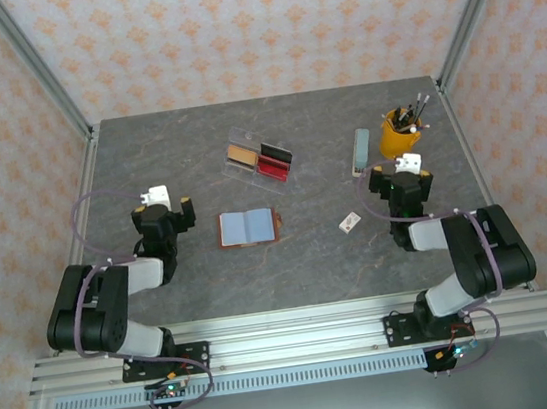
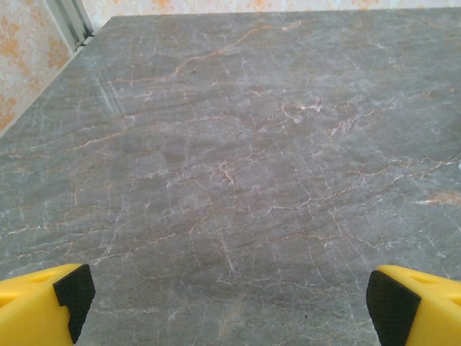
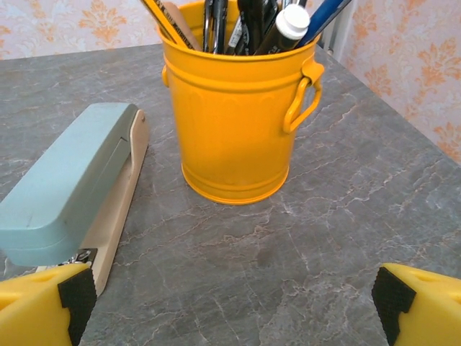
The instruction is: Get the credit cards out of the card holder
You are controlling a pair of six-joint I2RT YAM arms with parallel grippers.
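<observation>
1. While both sets of jaws are standing wide and empty, a notebook is lying open mid-table, blue-grey pages facing up
2. The credit cards (image 1: pixel 271 168) are sitting in the clear card holder just behind the notebook: tan one at the left end, black and red side by side at the right. I'm reading three cards as still in
3. Pockets are showing three cards from above, but the holder is showing too small to rule out another card tucked inside. I'm judging the task as not yet started, with the cards still to be taken out
4. The left gripper (image 2: pixel 230 310) is hovering wide open, gripping nothing, over bare table (image 2: pixel 230 144) left of the holder
5. The right gripper (image 3: pixel 230 310) is hovering wide open, gripping nothing, well right of the holder. It is facing the yellow pen bucket (image 3: pixel 234 115) and the blue-grey stapler (image 3: pixel 65 187) just beside it
6. A white tag (image 1: pixel 350 221) is lying between the holder and the right arm, clear of both
7. Writing: nothing is reading legibly. Cards and tag are showing too small, and no brand is showing on the bucket, stapler or pens (image 3: pixel 292 21)
</observation>
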